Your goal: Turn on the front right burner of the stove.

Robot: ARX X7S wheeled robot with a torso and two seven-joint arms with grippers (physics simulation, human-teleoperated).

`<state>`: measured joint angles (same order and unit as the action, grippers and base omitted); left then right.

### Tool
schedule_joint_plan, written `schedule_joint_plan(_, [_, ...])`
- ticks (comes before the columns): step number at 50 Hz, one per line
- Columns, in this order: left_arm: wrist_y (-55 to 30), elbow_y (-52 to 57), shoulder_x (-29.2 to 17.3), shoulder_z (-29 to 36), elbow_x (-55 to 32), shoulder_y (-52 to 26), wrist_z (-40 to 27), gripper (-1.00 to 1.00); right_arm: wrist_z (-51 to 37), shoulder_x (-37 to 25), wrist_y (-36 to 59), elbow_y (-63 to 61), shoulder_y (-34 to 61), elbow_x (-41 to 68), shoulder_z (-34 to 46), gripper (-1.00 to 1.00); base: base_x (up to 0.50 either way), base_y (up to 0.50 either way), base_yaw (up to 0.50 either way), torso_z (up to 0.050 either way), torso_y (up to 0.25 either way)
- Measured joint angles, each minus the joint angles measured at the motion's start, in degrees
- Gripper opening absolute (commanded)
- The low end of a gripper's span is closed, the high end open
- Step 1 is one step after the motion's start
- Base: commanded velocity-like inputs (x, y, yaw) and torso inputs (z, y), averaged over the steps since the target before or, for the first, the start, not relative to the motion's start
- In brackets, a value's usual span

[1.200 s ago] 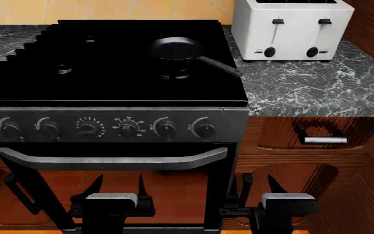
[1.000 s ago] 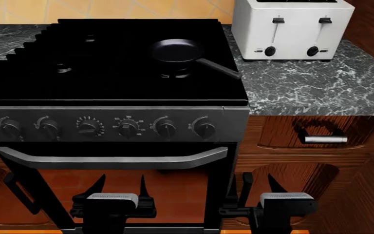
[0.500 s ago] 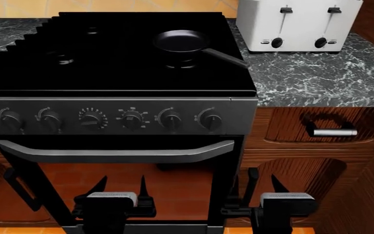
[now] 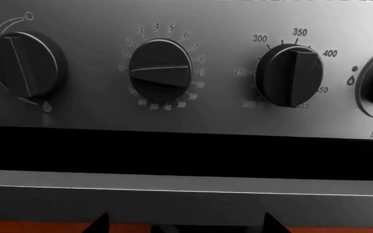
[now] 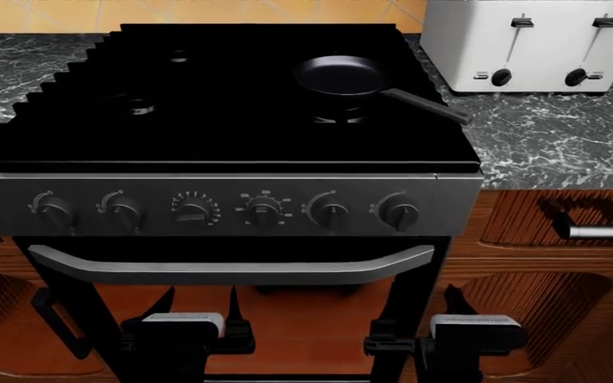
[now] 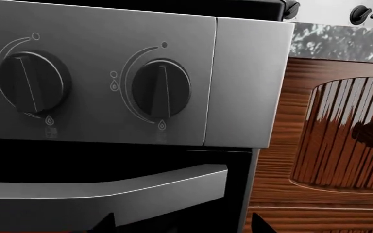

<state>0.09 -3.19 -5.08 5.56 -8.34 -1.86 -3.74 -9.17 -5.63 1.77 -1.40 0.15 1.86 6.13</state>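
Observation:
The stove (image 5: 232,152) is black with a ridged top and a grey panel of six knobs. The front right burner (image 5: 341,120) shows as a small glinting ring just in front of and partly under the black frying pan (image 5: 341,76). My left gripper (image 5: 198,302) and right gripper (image 5: 424,307) are both open and empty, low in front of the oven door. The left gripper (image 4: 185,225) faces the middle knobs (image 4: 161,70). The right gripper (image 6: 184,224) faces the two rightmost knobs, with the end knob (image 6: 161,88) pointing straight up.
A silver oven-door handle (image 5: 232,270) runs below the knob panel, above both grippers. A white toaster (image 5: 530,40) stands on the marble counter (image 5: 541,144) at the right. Wooden cabinet fronts with a drawer handle (image 5: 605,231) flank the stove.
The stove, pan and toaster have slid to the right and slightly down in the head view, so the view has shifted left. Both grippers keep their place and stay open.

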Motion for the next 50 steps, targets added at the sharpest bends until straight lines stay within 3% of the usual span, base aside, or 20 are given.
schedule_joint_plan(4, [0.1, -0.1, -0.3, 0.3, -0.3, -0.1, -0.2, 1.00, -0.7, -0.2, 1.7, -1.5, 0.2, 0.0, 0.2, 1.00, 0.01, 0.00, 0.00, 0.000, 0.000])
schedule_joint_plan(15, [0.1, -0.6, -0.7, 1.3, -0.7, -0.6, -1.0, 1.00, -0.7, -1.4, 23.4, -10.3, 12.6, -0.2, 1.1, 1.00, 0.00, 0.00, 0.00, 0.000, 0.000])
schedule_joint_plan(26, [0.1, -1.3, -1.1, 2.2, -1.3, -1.2, -1.5, 1.00, 0.1, -0.3, 27.4, -3.5, 21.3, 1.3, 1.8, 1.00, 0.00, 0.00, 0.00, 0.000, 0.000])
schedule_joint_plan(27, [0.2, -1.4, -1.2, 2.3, -1.3, -1.2, -1.5, 1.00, 0.1, -0.2, 27.5, -3.0, 21.6, 1.5, 1.8, -1.00, 0.00, 0.00, 0.00, 0.000, 0.000])
schedule_joint_plan(50, [0.7, -2.2, -2.0, 3.8, -2.2, -2.0, -2.5, 1.00, -2.6, -1.0, 30.1, -1.1, 23.7, -0.3, 6.8, -1.00, 0.01, 0.00, 0.00, 0.000, 0.000])
